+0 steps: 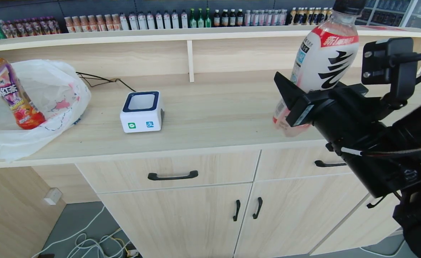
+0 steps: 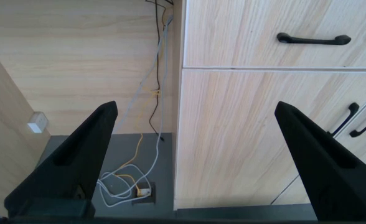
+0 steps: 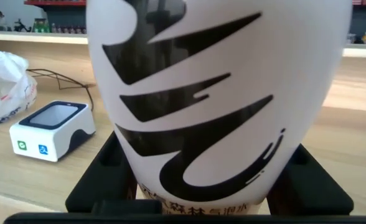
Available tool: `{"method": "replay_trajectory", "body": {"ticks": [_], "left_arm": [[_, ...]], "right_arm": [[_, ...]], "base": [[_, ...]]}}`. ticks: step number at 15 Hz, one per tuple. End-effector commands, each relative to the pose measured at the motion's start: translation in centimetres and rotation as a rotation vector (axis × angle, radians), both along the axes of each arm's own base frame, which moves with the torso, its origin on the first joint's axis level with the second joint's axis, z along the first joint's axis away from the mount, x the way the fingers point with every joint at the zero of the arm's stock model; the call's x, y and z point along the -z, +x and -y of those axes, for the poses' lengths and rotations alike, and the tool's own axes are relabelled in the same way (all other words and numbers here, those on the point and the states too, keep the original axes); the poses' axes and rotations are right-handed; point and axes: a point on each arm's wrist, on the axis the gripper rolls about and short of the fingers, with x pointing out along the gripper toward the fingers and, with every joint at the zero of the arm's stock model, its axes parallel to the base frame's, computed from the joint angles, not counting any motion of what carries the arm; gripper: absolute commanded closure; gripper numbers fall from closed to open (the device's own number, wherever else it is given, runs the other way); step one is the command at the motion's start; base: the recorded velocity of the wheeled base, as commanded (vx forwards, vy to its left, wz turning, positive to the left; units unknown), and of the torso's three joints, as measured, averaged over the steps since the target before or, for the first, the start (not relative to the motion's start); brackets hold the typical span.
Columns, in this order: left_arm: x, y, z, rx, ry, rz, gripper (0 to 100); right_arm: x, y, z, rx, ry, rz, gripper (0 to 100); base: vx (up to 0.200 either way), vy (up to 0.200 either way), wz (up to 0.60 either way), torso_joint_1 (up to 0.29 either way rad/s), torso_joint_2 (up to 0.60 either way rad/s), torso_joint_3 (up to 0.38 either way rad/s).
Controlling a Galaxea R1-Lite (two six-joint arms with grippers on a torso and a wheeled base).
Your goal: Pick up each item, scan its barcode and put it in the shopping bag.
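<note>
1. The right claw is gripping the white bottle around its lower body. It is holding the bottle tilted, cap at 1 o'clock, above the right part of the tabletop.
2. The left claw is hanging released, fingers wide apart and holding nothing. It is pointing nearly level at the cabinet doors, with the floor cables low in view.
3. The scanner is sitting on the tabletop at 9 o'clock from the white bottle, well apart from it, with its window facing up.
4. The shopping bag is lying at 9 o'clock from the scanner. It is already holding a tea bottle, which is leaning inside it.

Step in hand, as judged: the pick-up is done and the scan is pending.

Next move, as judged: the right arm is needing to carry the white bottle toward 9 o'clock and turn it so the barcode is facing the scanner window. Where the barcode sits cannot be told from here.
</note>
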Motion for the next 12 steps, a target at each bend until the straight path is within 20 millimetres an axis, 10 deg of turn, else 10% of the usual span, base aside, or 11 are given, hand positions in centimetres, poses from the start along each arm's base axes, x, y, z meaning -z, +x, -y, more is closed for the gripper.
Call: {"method": "replay_trajectory", "body": {"ticks": [1,12], "left_arm": [[0.0,0.0,0.0,0.0,0.0,0.0,0],[0.0,0.0,0.0,0.0,0.0,0.0,0]], "right_arm": [[0.24,0.32,-0.2,0.001,-0.003,-0.007,100],[0.19,0.77,-0.2,-0.011,0.026,-0.01,100]], "base": [[0.0,0.2,0.0,0.002,0.0,0.002],[0.0,0.2,0.0,0.003,0.0,0.003]]}}
